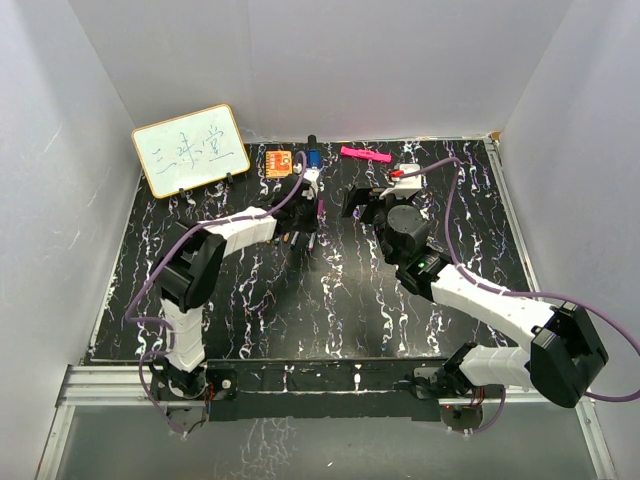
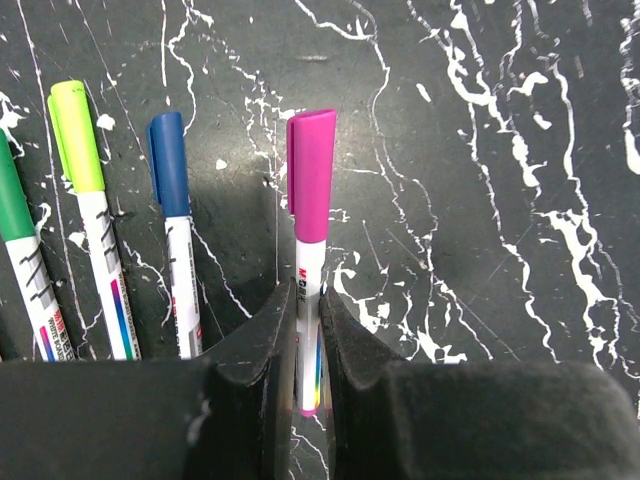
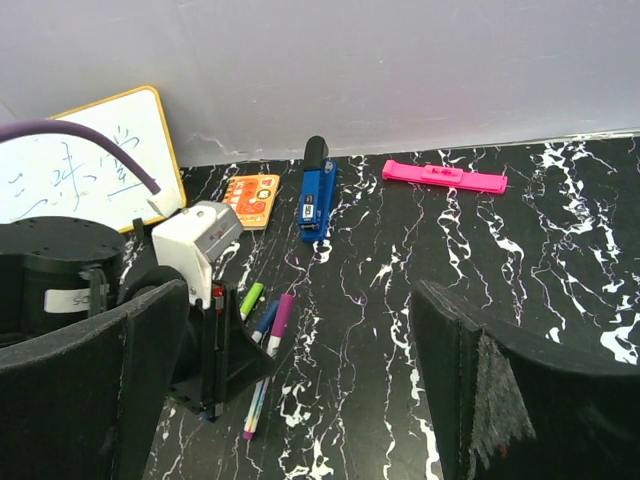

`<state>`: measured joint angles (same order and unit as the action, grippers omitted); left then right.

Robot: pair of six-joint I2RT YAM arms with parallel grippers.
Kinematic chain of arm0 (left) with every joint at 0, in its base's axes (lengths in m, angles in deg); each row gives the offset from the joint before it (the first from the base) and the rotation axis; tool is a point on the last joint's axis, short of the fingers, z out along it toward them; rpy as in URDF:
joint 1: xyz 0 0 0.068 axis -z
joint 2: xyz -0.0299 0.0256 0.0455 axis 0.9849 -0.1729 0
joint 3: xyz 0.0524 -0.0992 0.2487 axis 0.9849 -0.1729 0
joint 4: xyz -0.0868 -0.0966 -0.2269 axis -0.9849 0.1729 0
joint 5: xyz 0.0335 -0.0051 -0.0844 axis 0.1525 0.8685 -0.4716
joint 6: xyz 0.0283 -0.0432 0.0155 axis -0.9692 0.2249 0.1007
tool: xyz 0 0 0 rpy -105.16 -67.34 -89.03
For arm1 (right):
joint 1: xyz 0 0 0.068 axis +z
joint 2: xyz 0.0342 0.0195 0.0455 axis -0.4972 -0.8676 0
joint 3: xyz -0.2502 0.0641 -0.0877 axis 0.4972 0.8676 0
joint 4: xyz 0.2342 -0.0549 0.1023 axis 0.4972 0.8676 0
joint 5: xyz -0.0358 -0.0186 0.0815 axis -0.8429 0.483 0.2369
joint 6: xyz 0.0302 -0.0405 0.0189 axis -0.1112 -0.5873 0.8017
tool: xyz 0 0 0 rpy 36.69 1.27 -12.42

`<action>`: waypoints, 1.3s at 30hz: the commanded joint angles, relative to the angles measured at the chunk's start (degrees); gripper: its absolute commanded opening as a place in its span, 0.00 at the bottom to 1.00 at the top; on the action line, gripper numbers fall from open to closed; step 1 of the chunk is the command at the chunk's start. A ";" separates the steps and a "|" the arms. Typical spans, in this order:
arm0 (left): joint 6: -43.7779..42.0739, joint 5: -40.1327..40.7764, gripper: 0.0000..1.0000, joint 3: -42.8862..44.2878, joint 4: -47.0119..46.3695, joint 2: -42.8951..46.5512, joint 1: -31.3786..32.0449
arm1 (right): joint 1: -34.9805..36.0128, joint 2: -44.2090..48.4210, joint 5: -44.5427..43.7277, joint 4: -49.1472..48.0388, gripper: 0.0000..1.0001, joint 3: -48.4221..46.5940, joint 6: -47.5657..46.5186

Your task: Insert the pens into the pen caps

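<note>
Left fingers (image 2: 262,350) were clamped on the barrel of the purple pen (image 2: 309,275), near its tail end. The pen's long axis ran straight out from the fingers, in line with them. The purple cap (image 2: 311,175) sat on the far end, pointing away from the wrist. Could not tell whether the pen rested on the table (image 2: 480,250) or was held just off it.

Three more lay to its left, roughly parallel: blue pen (image 2: 178,270), yellow pen (image 2: 100,250) and green pen (image 2: 28,270), each with its cap on. The caps were the only containers, and all four held a pen. Depth of seating could not be judged.

Right fingers (image 3: 90,390) stood wide apart and empty, facing the back wall, to the right of the pens. The left arm was the nearer.

Judgement: insertion looked complete. The next move turned on opening the fingers without dragging the purple pen sideways into the blue one.
</note>
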<state>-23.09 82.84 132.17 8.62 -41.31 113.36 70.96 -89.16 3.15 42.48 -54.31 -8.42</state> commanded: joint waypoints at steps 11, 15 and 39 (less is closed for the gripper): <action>-0.41 3.35 0.24 5.58 9.81 -4.54 -0.42 | -0.19 1.55 -0.74 -0.97 0.91 0.78 2.20; -0.40 4.14 0.29 5.72 9.57 -4.96 -0.51 | -0.19 1.23 -0.66 -0.67 0.91 0.78 2.34; -1.79 13.69 0.98 2.81 11.86 20.46 -1.11 | -2.46 -0.69 -9.58 3.15 0.92 -0.81 3.32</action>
<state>-24.51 90.21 137.50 19.15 -28.75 113.10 70.65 -89.21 -0.11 44.05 -53.99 -6.10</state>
